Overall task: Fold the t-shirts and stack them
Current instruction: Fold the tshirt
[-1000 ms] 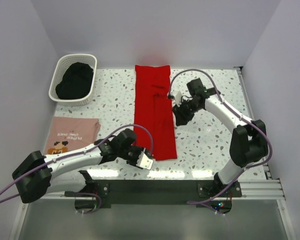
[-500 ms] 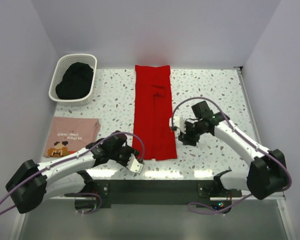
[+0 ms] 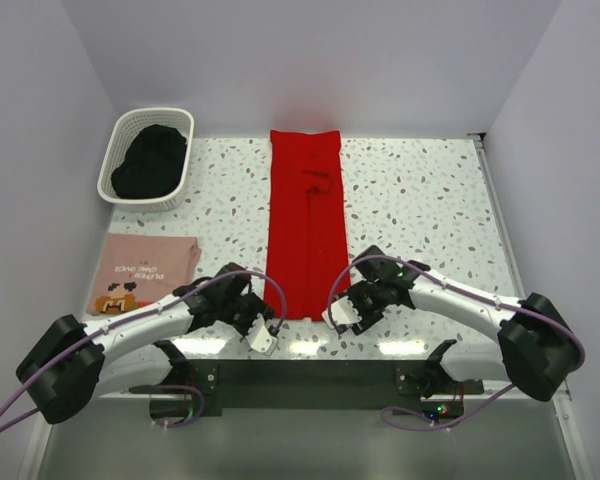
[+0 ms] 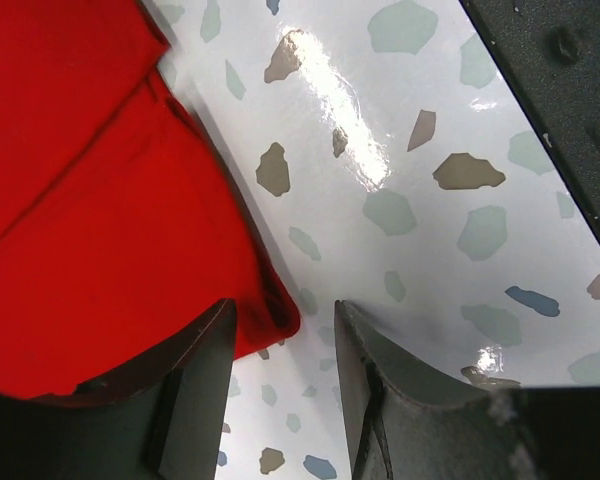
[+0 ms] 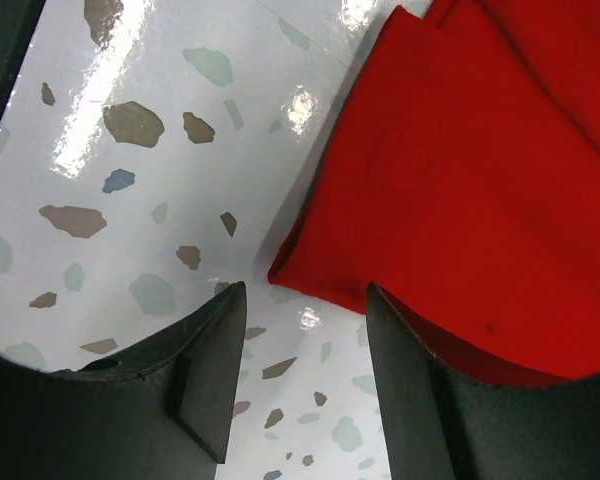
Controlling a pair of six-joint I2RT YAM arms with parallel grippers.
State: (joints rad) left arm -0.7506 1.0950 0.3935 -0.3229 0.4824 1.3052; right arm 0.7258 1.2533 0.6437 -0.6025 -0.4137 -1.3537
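The red t-shirt (image 3: 305,220) lies folded into a long narrow strip down the middle of the table. My left gripper (image 3: 263,336) is open at its near left corner. In the left wrist view the jaws (image 4: 285,345) stand either side of that red corner (image 4: 100,230). My right gripper (image 3: 342,315) is open at the near right corner. In the right wrist view the jaws (image 5: 305,335) stand either side of the corner of the red cloth (image 5: 480,200). The pink t-shirt (image 3: 145,270) lies folded at the left, with small print.
A white basket (image 3: 185,165) holding dark cloth stands at the back left. The speckled table (image 3: 420,200) ends at a dark front rail (image 3: 300,375) just in front of both grippers.
My right gripper has swung from beside the shirt's middle down to its near right corner. My left gripper has shifted a little left and nearer, to the near left corner.
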